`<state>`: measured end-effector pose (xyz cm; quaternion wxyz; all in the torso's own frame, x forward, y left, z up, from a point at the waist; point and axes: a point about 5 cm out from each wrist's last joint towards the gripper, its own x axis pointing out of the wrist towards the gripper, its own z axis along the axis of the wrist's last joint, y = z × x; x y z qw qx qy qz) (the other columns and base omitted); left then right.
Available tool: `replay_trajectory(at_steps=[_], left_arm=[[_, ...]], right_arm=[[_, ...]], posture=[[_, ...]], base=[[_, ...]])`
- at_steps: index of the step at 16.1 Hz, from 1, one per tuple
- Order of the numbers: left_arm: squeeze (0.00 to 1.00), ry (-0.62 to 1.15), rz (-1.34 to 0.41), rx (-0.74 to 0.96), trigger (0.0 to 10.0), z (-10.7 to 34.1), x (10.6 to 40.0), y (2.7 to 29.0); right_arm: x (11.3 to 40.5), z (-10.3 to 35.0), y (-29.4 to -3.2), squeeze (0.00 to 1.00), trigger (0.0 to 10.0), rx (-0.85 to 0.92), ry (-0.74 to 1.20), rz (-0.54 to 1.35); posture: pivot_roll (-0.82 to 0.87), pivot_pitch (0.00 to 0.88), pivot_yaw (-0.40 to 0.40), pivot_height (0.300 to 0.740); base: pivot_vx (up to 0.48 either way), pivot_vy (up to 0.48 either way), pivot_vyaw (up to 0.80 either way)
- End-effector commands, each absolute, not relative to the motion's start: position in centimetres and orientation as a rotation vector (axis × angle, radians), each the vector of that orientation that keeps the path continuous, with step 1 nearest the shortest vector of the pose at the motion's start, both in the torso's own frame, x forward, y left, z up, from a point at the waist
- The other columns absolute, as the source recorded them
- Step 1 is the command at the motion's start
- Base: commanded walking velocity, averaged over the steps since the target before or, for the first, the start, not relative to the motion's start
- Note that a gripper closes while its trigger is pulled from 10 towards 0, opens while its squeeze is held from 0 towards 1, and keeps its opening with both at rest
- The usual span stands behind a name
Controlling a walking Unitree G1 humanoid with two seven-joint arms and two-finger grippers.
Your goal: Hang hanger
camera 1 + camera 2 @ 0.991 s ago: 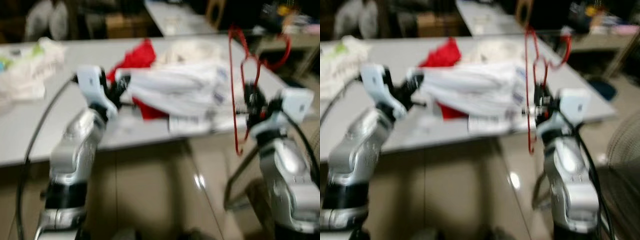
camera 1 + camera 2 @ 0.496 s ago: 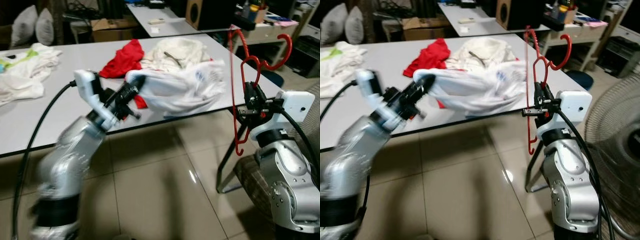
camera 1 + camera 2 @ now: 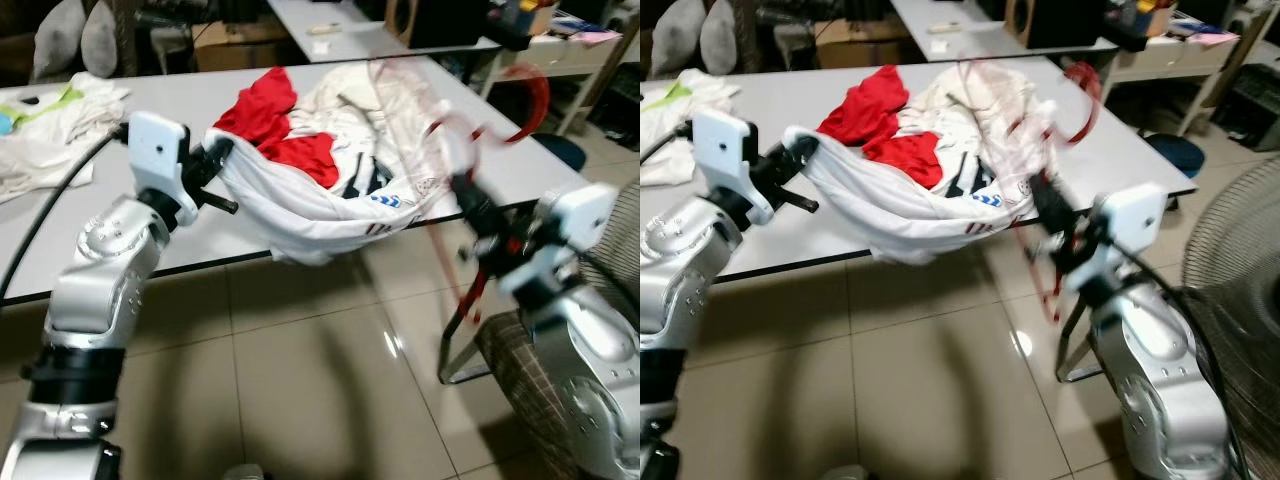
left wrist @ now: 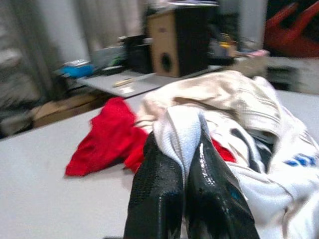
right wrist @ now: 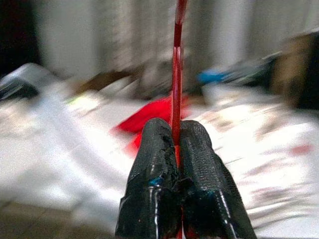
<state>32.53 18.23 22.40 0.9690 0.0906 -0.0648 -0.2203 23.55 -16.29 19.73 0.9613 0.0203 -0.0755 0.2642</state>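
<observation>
A white garment with blue print sags off the front edge of the grey table. My left gripper is shut on one end of it; in the left wrist view the black fingers pinch a fold of white cloth. To the right, my right gripper is shut on a red wire hanger, which is blurred and tilted toward the garment's other end. In the right wrist view the red hanger bar rises from between the closed fingers.
A red garment and a cream one lie on the table behind the white one, with pale clothes at far left. A floor fan stands right of my right arm. Tiled floor lies below.
The right arm has swung the hanger from upright to leaning left toward the garment. The white garment now hangs lower and sags between the grippers. The camera has shifted too.
</observation>
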Motion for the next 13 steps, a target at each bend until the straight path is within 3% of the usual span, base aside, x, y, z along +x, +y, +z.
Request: replay_trajectory(at_steps=[1, 2, 5, 8, 10, 13], left_arm=[[0.0, -0.147, -0.568, 0.205, 0.0, 22.7, 32.2, 16.8], [0.0, -0.164, -0.615, 0.247, 0.0, 22.7, 32.1, 16.6], [0.0, -0.28, -0.487, 0.508, 0.0, 24.9, 33.9, 18.4], [0.0, -0.513, -0.408, 0.511, 0.0, 31.1, 35.1, 19.1], [0.0, -0.584, -0.476, 0.561, 0.0, 31.6, 35.1, 18.6], [0.0, -0.394, -0.623, 0.638, 0.0, 27.6, 35.4, 17.2]], right_arm=[[22.8, 20.0, -15.9, 0.0, 10.0, 0.05, -0.142, 0.63], [22.4, 19.9, -16.2, 0.0, 10.0, 0.045, -0.123, 0.66], [21.5, 20.0, -17.5, 0.0, 10.0, 0.003, -0.055, 0.761], [21.8, 21.1, -18.7, 0.0, 10.0, -0.016, -0.069, 0.777], [21.9, 21.7, -19.1, 0.0, 10.0, -0.03, -0.08, 0.779], [21.9, 21.3, -18.7, 0.0, 10.0, -0.03, -0.064, 0.782]], posture=[[0.0, 0.0, -0.012, 0.74], [-0.01, 0.0, -0.011, 0.74], [0.0, 0.0, -0.014, 0.74], [0.0, 0.0, -0.025, 0.74], [0.0, 0.0, -0.023, 0.74], [0.0, 0.0, -0.021, 0.74]], base=[[0.0, 0.0, 0.0], [0.0, 0.0, 0.0], [0.0, 0.0, 0.0], [0.0, 0.0, 0.0], [0.0, 0.0, 0.0], [0.0, 0.0, 0.0]])
